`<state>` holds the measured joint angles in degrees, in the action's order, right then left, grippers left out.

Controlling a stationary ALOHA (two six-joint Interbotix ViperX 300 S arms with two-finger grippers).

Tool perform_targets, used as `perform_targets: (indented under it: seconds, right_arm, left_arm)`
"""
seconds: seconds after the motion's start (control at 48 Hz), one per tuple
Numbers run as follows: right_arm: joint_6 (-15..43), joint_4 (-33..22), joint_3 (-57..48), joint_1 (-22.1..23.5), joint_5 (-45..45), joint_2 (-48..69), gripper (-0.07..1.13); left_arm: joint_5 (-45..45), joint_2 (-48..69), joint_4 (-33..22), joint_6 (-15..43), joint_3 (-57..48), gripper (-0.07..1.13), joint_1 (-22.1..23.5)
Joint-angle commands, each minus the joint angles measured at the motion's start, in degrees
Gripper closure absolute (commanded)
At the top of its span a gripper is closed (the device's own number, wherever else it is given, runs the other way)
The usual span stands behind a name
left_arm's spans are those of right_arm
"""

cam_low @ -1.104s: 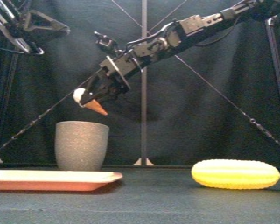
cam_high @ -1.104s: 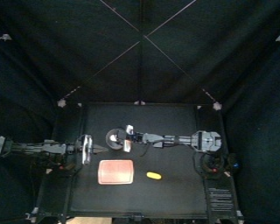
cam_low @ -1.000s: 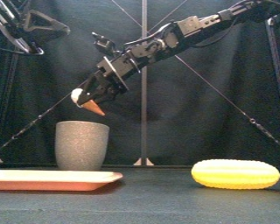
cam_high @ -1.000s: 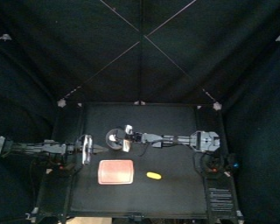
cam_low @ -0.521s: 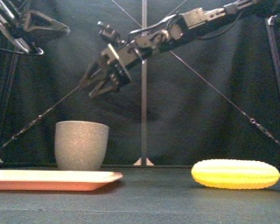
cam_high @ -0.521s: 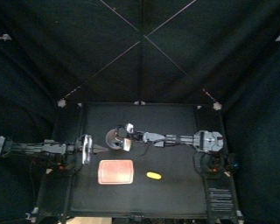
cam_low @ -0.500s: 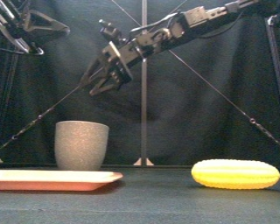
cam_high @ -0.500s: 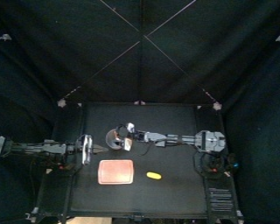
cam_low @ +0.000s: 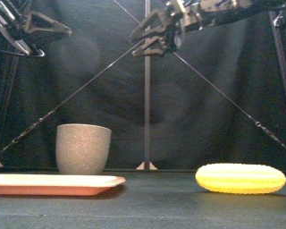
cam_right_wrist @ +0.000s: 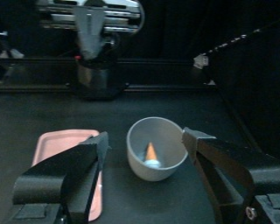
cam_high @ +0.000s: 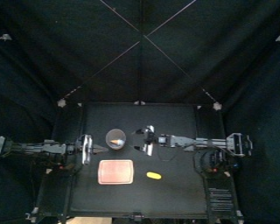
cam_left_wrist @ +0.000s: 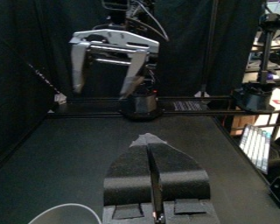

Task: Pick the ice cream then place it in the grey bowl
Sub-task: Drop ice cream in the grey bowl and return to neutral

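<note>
1. The ice cream (cam_right_wrist: 150, 156) is sitting inside the grey cup (cam_low: 83, 148). An orange patch is showing at the bottom of the cup in the right wrist view. The cup is standing upright behind the pink tray (cam_low: 56, 183).
2. The right gripper (cam_right_wrist: 145, 136) is hanging high, up and to the right of the cup, with its jaws spread wide and carrying nothing. My read is that the placing is done and the step in hand is clearing the arm away.
3. To do that well, it should be going up and out toward its own side with the jaws left apart. It should not be sweeping low across the rim, because the cup is tall and probably tips easily.
4. The left gripper (cam_left_wrist: 149, 140) is resting at the table's left, near the cup, with its jaws pressed together and empty. The right arm should be steering clear of it.
5. The yellow toy (cam_low: 241, 177) is lying right of the tray, well apart from the cup, so it is not getting in the way.
</note>
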<state>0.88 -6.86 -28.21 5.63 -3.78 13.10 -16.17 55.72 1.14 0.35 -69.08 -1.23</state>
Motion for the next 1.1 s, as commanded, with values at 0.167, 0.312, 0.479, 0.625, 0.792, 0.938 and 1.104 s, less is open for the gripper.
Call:
perform_targets:
  seconds: [0.167, 0.312, 0.479, 0.625, 0.792, 0.938, 1.104]
  right_arm:
    - [0.09, 2.9, -15.56, -1.76, -15.38, 13.8, 0.06]
    - [0.09, 3.69, -21.36, -1.76, -15.56, 20.83, 0.06]
    - [0.18, 4.75, -27.07, -1.93, -15.56, 29.53, 0.06]
    - [0.18, 7.21, -31.82, -2.02, -15.56, 36.04, 0.06]
    - [0.09, 9.05, -35.33, -2.02, -15.56, 39.99, 0.06]
    - [0.09, 8.88, -35.77, -2.02, -15.56, 39.99, 0.06]
    - [0.09, 8.96, -35.51, -1.76, -15.56, 39.38, 0.06]
  left_arm:
    - [-0.26, -0.09, 0.26, 0.0, 0.62, 1.07, -0.18]
    - [-0.26, 0.0, 0.18, 0.0, 0.44, 1.07, -0.18]
    - [-0.26, 0.09, 0.18, 0.0, 0.35, 1.07, -0.26]
    - [-0.26, 0.09, 0.18, 0.0, 0.35, 1.07, -0.35]
    - [-0.26, 0.09, 0.18, 0.0, 0.26, 1.07, -0.35]
    - [-0.26, 0.0, 0.18, 0.0, 0.26, 1.07, -0.44]
    - [-0.26, 0.09, 0.18, 0.0, 0.26, 1.07, -0.35]
